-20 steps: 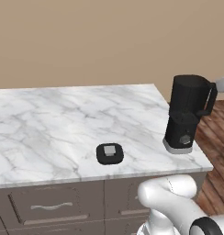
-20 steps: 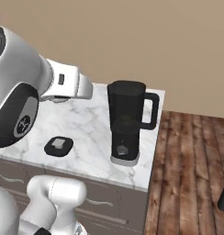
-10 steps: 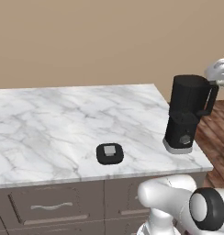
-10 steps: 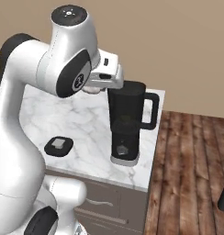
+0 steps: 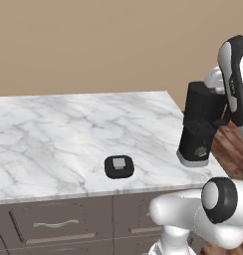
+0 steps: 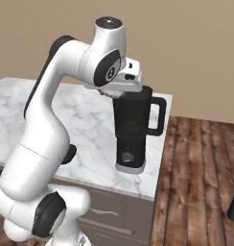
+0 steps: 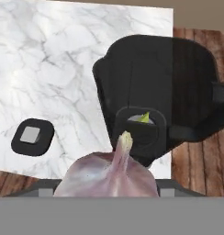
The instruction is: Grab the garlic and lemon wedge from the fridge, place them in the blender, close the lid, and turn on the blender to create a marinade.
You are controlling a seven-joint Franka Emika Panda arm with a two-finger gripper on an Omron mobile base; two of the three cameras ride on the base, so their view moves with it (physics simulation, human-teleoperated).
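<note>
- A pinkish-white garlic bulb with a pointed top (image 7: 114, 172) is seen in the hand view, held between the jaws of the two-finger claw (image 7: 109, 183), which are judged to be clamped on it.
- The garlic is carried at the near left rim of the black blender jug with a side loop handle (image 6: 134, 126), at the right end of the white marble counter (image 5: 68, 134).
- A small yellow-green piece (image 7: 144, 118), judged to be the lemon wedge, is seen at the bottom of the jug; that part is taken as done.
- The flat black lid with a grey square cap (image 5: 119, 166) is lying on the counter, well left of the blender, nearer the front edge.
- Left to do, as judged: the garlic is to be dropped in, the lid fitted, and the round knob (image 5: 200, 151) turned.
</note>
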